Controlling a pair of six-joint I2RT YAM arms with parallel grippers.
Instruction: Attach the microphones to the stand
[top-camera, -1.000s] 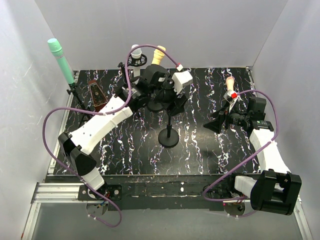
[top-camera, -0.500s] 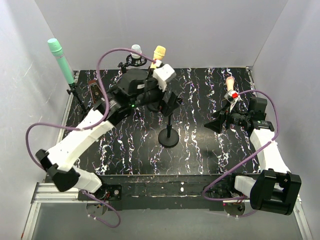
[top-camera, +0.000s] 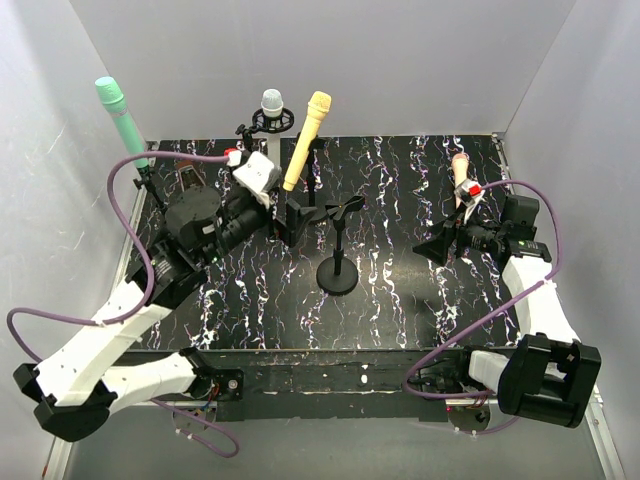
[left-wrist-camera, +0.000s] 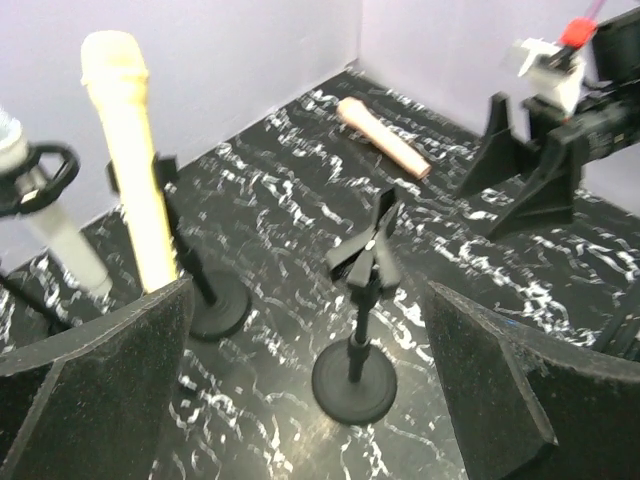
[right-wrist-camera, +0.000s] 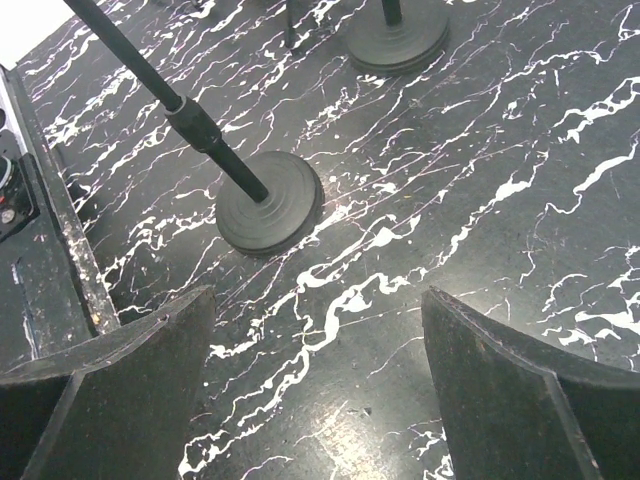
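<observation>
The yellow microphone (top-camera: 305, 140) sits tilted in the clip of a back stand; it also shows in the left wrist view (left-wrist-camera: 130, 150). The white microphone (top-camera: 272, 103) hangs in a ring mount at the back. The mint green microphone (top-camera: 122, 120) is on a stand at far left. The peach-pink microphone (top-camera: 460, 172) lies flat on the table at back right, also in the left wrist view (left-wrist-camera: 385, 137). An empty clip stand (top-camera: 338, 245) is in the middle. My left gripper (top-camera: 285, 220) is open and empty, left of the stand. My right gripper (top-camera: 435, 245) is open and empty, right of it.
The enclosure's white walls close in the back and both sides of the black marbled table (top-camera: 400, 300). The empty stand's round base (right-wrist-camera: 270, 205) lies ahead of my right gripper (right-wrist-camera: 315, 390), with another base (right-wrist-camera: 397, 40) beyond. The metal front rail (top-camera: 110, 385) runs along the near edge.
My left arm has pulled back to the left, away from the back stands, leaving the yellow microphone in its clip. The right arm has barely moved.
</observation>
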